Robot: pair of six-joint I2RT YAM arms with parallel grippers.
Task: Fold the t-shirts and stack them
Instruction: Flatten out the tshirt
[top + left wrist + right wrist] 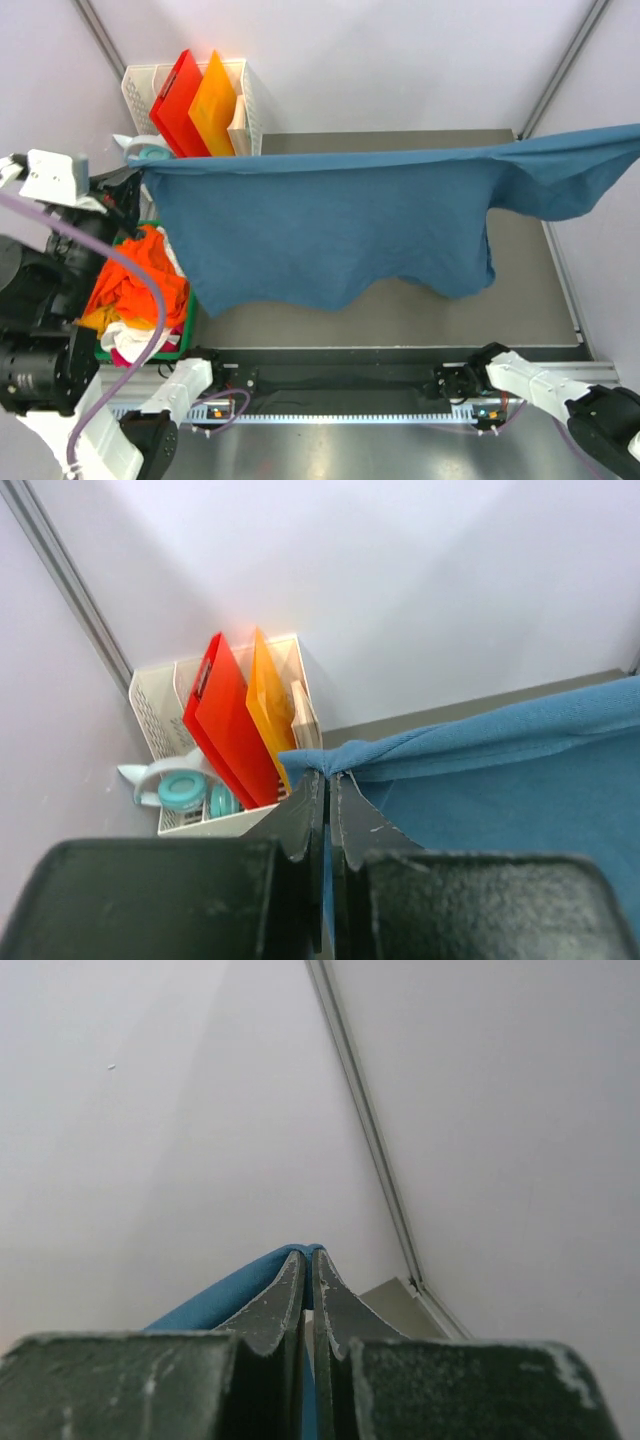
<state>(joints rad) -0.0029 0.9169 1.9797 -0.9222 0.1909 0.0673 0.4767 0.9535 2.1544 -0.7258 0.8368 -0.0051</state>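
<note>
While the dark blue t-shirt (330,230) hangs spread out above the table (520,290), its top edge runs taut from the far left corner across to the far right, where the cloth passes out of the top view. The left gripper (325,775) has its two fingers pressed together on the shirt's left corner, a small fold of blue fabric pinched between the tips. The right gripper (308,1252) is likewise clamped on a ridge of the same blue fabric, held high against the pale wall; it lies outside the top view. The shirt's lower edge falls in loose waves toward the near side of the table, and whether it touches the surface cannot be told. At the left edge of the table, a heap of orange, yellow and white t-shirts (135,285) lies crumpled in a green basket (187,335), partly under the left arm. Behind the far left corner stands a white rack (248,100) holding a red board (175,100) and an orange board (213,105) upright side by side, with a pair of white and teal headphones beside it.
</note>
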